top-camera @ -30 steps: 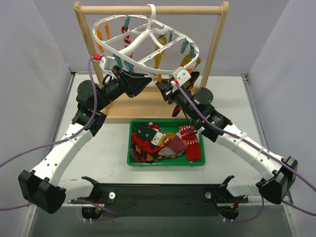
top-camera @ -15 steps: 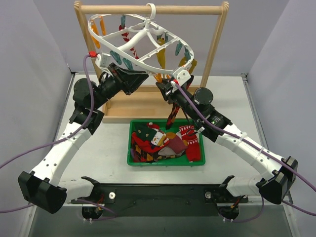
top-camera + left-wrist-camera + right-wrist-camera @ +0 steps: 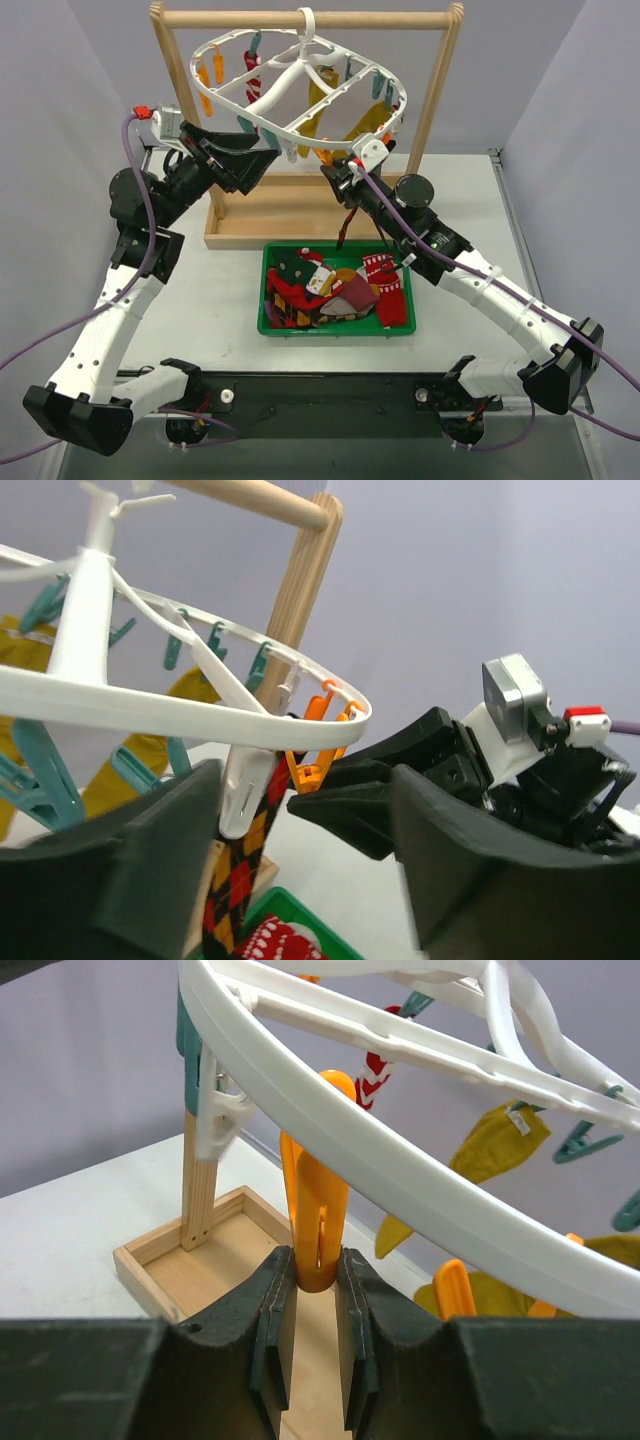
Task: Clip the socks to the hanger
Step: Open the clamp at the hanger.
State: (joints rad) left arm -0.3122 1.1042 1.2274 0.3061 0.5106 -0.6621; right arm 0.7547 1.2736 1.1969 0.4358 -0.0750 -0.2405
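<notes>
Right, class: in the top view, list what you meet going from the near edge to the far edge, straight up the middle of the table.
In order: black metal mounting plate → green plastic bin holding colourful fabric socks → flat wooden tray base of the rack.

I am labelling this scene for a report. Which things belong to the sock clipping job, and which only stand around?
Job: hanger; loose socks; hung yellow socks; orange clip pinched by the right gripper.
Standing around: wooden rack; green bin.
</notes>
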